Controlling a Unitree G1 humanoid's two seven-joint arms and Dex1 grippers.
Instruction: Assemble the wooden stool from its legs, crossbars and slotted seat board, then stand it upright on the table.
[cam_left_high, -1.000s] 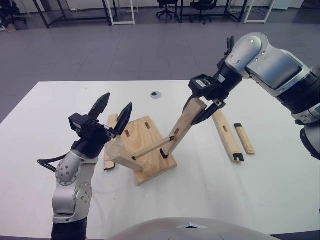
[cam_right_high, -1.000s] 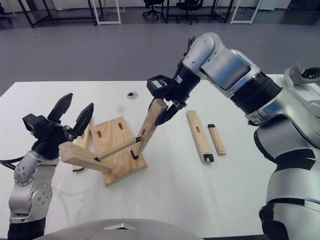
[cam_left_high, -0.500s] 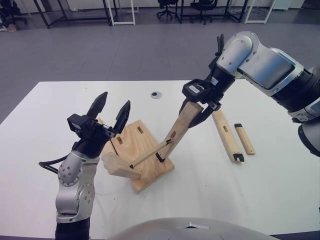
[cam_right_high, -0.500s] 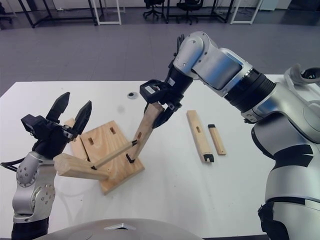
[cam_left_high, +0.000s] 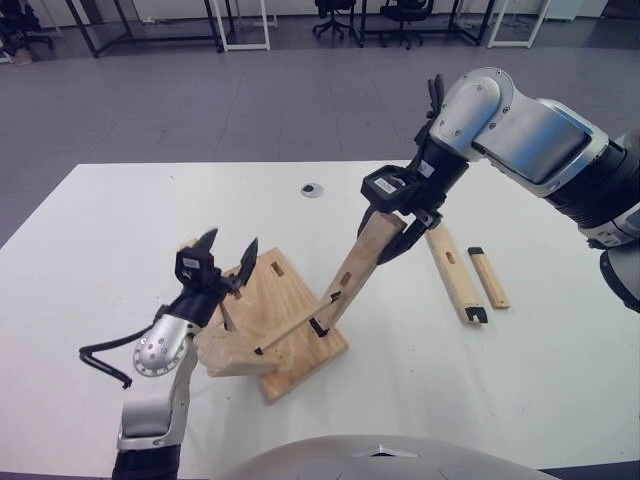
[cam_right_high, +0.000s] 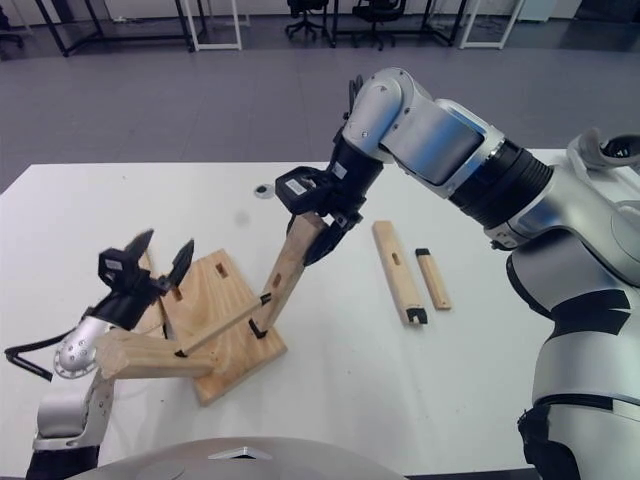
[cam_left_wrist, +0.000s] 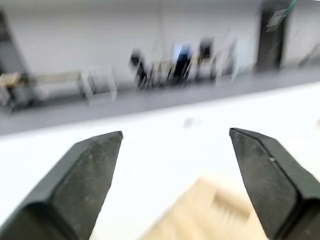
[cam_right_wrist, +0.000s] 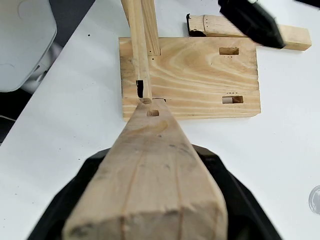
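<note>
Seating a leg: right end effector (cam_left_high: 400, 225) pinches leg (cam_left_high: 355, 265), foot near seat board (cam_left_high: 285, 285) slot below. Left end effector (cam_left_high: 230, 244) spread. Next: press down, aligned.

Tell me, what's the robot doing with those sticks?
It's building a stool. The right tool grips the top of a tilted leg whose foot rests on the seat board. A crossbar joins it to a second leg. The left tool hangs open by the board. Three spare pieces lie on the table.

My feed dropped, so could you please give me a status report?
Right claw shut on leg, crossbar attached. Left claw open over seat board. Loose leg beside, apart.
</note>
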